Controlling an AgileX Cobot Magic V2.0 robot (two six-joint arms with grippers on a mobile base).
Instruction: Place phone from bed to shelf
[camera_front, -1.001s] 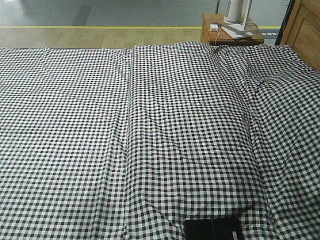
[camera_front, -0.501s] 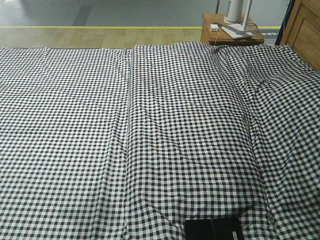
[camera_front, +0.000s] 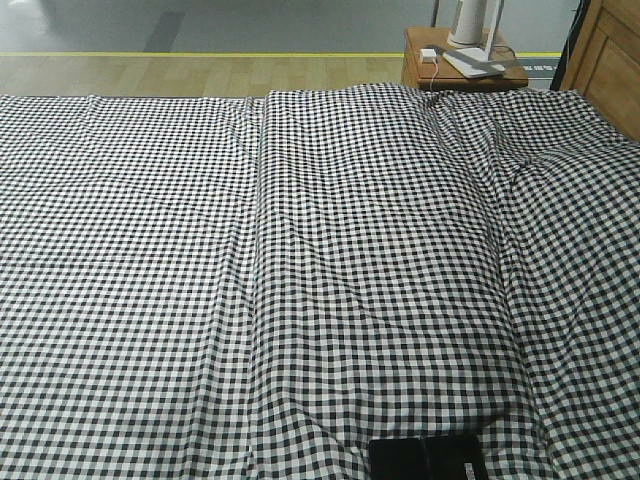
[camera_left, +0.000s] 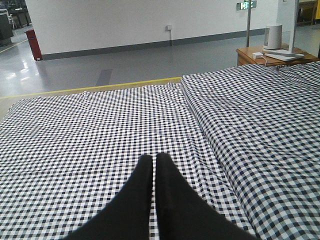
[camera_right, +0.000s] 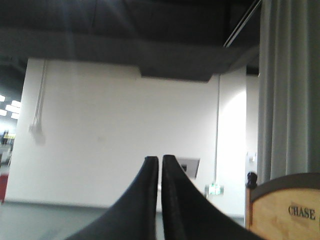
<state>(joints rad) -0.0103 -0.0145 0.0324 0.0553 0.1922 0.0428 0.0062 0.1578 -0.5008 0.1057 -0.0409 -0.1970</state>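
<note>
The phone (camera_front: 428, 459) lies flat on the bed (camera_front: 150, 250) at its near edge, while the left end effector (camera_left: 154, 159) and the right end effector (camera_right: 160, 161) are both pinched closed, holding nothing.

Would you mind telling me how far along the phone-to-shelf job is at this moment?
Nothing looks done yet: the phone lies on the bed at its near edge. Nothing is in hand; the left gripper hovers shut over the cloth, the right gripper is shut and empty. Left: grasp the phone and carry it to the shelf, apparently the wooden unit far right.
</note>
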